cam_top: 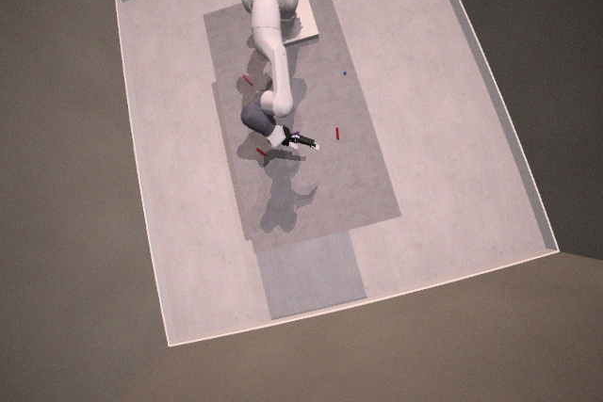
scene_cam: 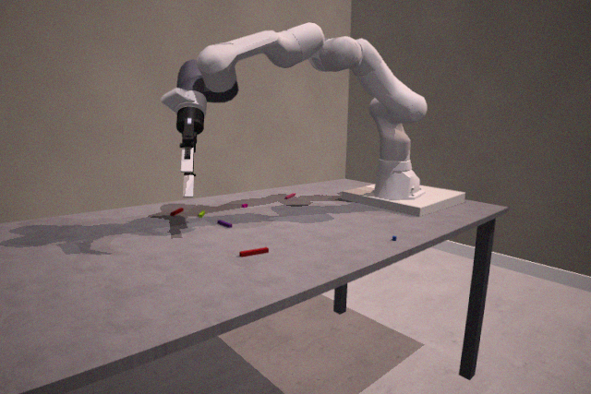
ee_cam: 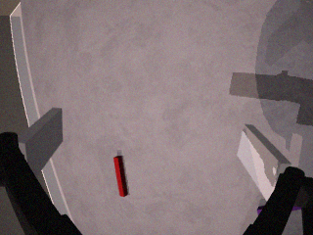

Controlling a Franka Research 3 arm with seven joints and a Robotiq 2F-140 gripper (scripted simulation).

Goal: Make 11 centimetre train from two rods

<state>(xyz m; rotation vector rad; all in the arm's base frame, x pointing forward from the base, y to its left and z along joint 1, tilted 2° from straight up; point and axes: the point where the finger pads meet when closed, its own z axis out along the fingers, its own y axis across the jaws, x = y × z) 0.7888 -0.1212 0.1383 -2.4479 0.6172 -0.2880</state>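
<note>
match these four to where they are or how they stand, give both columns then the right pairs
1. blue rod
2. purple rod
3. gripper
4. white base plate

A. open, above the table
B. under the foot of the arm
C. lying between the lime rod and the nearer red rod in the exterior view
D. the rod nearest the table's right edge in the exterior view

Pairs: 1-D, 2-C, 3-A, 4-B
</note>
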